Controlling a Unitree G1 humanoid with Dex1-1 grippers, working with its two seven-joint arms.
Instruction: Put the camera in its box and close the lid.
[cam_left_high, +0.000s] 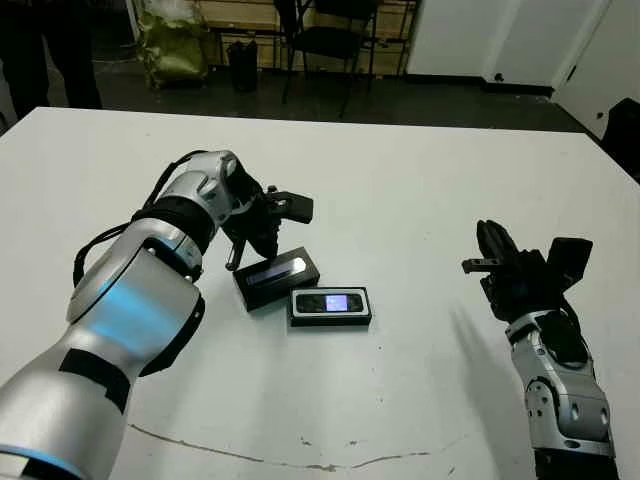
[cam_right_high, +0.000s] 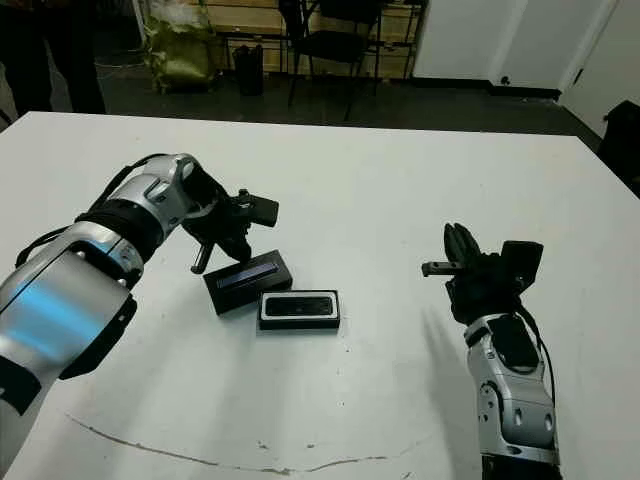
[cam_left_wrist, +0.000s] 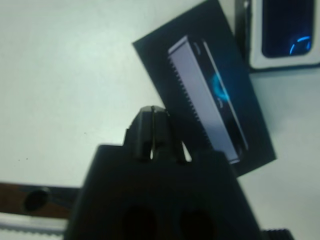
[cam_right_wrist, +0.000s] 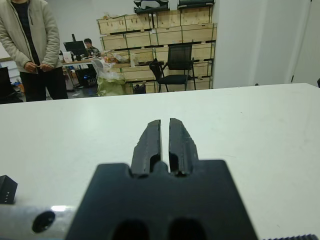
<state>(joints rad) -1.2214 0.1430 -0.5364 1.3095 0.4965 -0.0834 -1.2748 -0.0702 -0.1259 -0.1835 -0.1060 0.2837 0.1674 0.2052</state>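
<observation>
No writing reads on the lid (cam_left_high: 277, 277); both tools, left (cam_left_wrist: 152, 131) and right (cam_right_wrist: 165, 142), are clenched empty.

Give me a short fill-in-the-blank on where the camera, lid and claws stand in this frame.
1. The camera lies inside the ____.
2. The lid lies on the table, ____ the box.
3. The claw nearest the lid is the ____ claw.
4. The right claw holds ____.

Missing: box; beside; left; nothing
</observation>
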